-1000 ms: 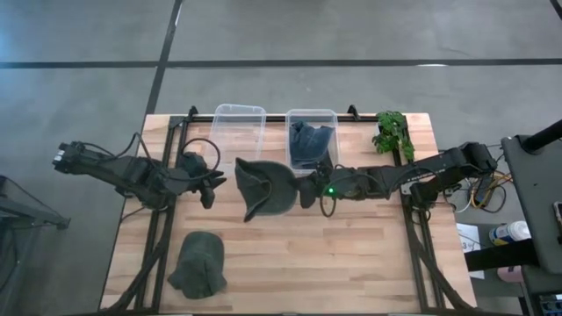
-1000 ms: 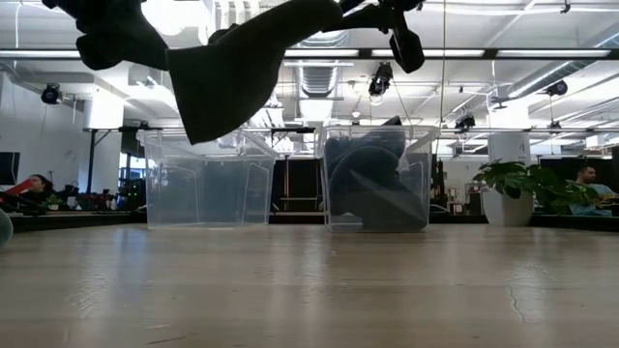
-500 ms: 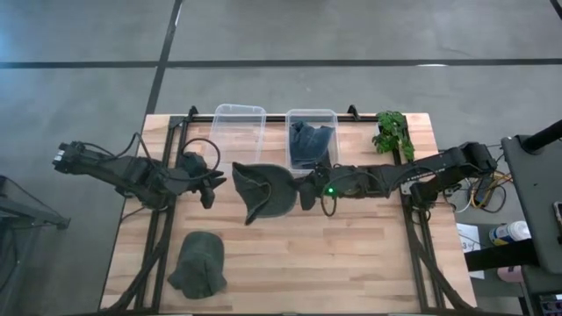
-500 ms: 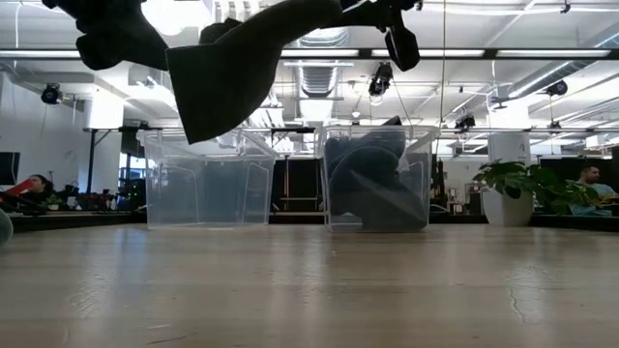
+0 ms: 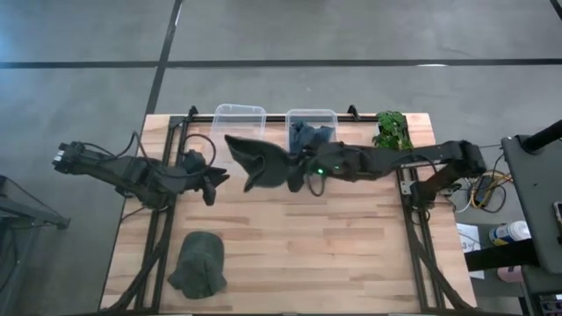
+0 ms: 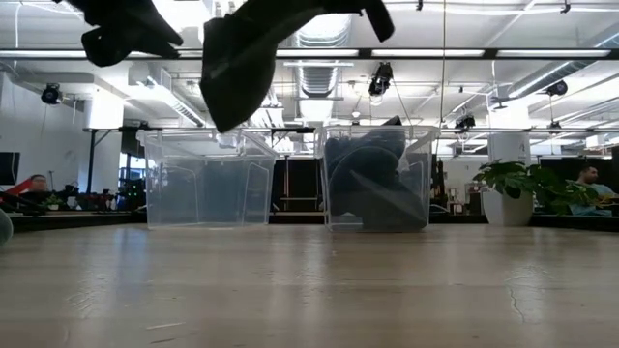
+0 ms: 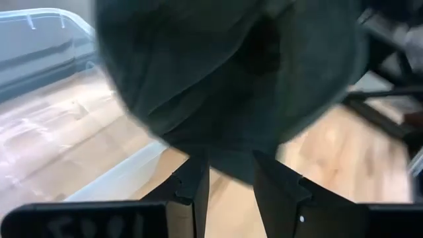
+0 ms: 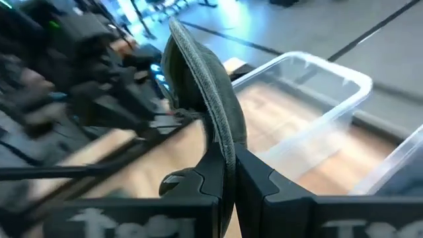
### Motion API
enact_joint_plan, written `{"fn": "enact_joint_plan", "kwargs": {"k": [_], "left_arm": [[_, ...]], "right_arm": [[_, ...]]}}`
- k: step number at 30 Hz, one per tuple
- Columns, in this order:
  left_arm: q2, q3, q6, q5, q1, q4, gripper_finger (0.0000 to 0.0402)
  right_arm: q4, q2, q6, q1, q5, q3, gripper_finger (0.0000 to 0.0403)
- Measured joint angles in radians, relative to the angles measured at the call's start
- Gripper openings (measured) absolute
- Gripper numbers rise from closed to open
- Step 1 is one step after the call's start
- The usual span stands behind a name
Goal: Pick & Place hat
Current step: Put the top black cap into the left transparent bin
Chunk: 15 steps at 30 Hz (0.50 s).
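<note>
We see the right end effector (image 5: 297, 169) clamped on the hat's (image 5: 257, 161) brim, hat stretching leftward; left end effector (image 5: 211, 183) released.

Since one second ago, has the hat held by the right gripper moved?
Yes. The held hat has shifted toward the empty clear bin, now overlapping its near edge in the high view.

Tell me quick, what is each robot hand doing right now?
Left gripper: open, holding nothing, waiting beside the empty bin.
Right gripper: shut on the hat, carrying it in the air.
</note>
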Motion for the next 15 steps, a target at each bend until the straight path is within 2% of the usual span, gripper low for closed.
{"fn": "enact_joint_plan", "kwargs": {"k": [6, 10, 15], "left_arm": [[0.0, 0.0, 0.012, -0.002, 0.002, 0.038, 0.0106], [-0.007, 0.014, 0.018, 0.006, 0.0, 0.048, 0.0106], [-0.051, 0.101, 0.039, 0.137, -0.003, 0.053, 0.0106]], "right_arm": [[-0.13, 0.175, -0.242, -0.035, 0.053, 0.231, 0.0013], [-0.183, 0.29, -0.349, -0.046, 0.081, 0.389, 0.0013], [-0.256, 0.359, -0.39, -0.063, 0.093, 0.565, 0.0013]]}}
